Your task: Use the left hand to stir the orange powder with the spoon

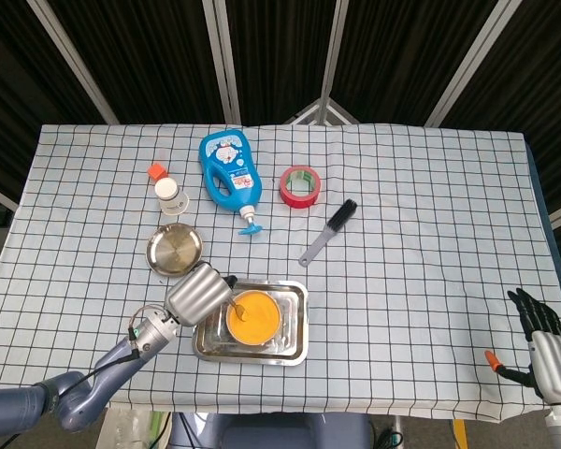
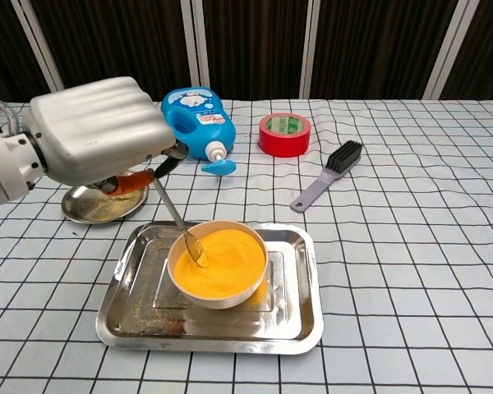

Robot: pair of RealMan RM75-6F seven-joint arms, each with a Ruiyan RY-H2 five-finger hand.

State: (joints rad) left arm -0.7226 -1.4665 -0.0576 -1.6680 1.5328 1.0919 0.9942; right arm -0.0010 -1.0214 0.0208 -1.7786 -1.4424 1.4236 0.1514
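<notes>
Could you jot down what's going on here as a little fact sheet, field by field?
Left hand: left hand holds the spoon
Spoon tip: in the orange powder, near the bowl's left side
Bowl: bowl stands in the metal tray
Right hand: right hand at the table's near right corner, away from the work
Also on table: blue bottle, red tape, brush, small metal dish

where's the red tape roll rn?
The red tape roll lies flat at the table's far middle in the head view, between the blue bottle on its left and the black-bristled grey brush, near and right.
</notes>
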